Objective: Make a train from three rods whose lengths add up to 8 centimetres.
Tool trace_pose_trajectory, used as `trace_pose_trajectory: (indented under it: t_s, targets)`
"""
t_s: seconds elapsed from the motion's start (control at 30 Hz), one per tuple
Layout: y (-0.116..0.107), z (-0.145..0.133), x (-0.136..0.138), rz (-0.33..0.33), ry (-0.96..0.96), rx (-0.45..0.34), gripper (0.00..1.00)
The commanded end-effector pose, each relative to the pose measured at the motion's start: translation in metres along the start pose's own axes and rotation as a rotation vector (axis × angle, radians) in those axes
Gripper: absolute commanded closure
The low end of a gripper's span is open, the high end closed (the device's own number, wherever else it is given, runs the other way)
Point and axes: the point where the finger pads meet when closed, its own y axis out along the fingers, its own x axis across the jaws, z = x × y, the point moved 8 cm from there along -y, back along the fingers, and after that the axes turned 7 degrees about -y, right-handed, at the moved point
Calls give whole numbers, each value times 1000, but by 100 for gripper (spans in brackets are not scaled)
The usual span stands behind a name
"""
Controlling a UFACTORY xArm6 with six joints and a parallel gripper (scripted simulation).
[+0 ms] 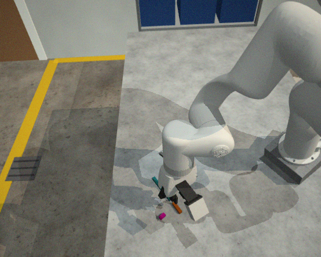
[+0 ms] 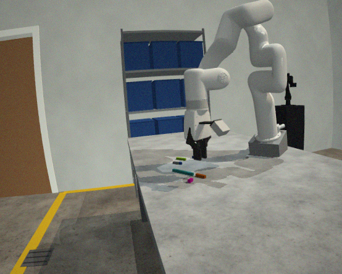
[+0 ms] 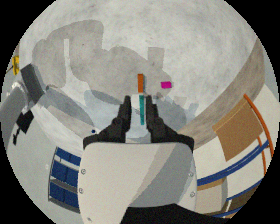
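Pincer (image 1: 168,195) (image 2: 200,158) (image 3: 138,102) part-open and empty, we hover high — probably narrowed to reach the orange rod (image 1: 177,208) (image 2: 200,176) (image 3: 140,83) without knocking its turquoise neighbour (image 1: 155,181) (image 2: 183,172) (image 3: 142,110).

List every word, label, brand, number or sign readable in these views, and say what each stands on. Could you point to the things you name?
No word, label, brand, number or sign can be read in any view.
Round cap on the arm's wrist joint (image 1: 221,151) (image 2: 223,78): small dark marks, too small and blurred to make out.
Blue bins (image 1: 157,13) (image 2: 136,55) (image 3: 61,171): no lettering visible.
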Motion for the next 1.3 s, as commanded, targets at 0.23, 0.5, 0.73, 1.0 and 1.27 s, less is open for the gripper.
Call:
trace_pose_trajectory:
  t_s: [0.23, 0.5, 0.73, 1.0, 1.27]
  targets:
    - [0, 0, 1, -3, 0, -1, 76]
    - [5, 0, 1, -2, 0, -2, 76]
    - [13, 0, 2, -2, 0, -2, 76]
    - [25, 0, 2, -2, 0, -2, 76]
    - [35, 0, 2, -2, 0, -2, 76]
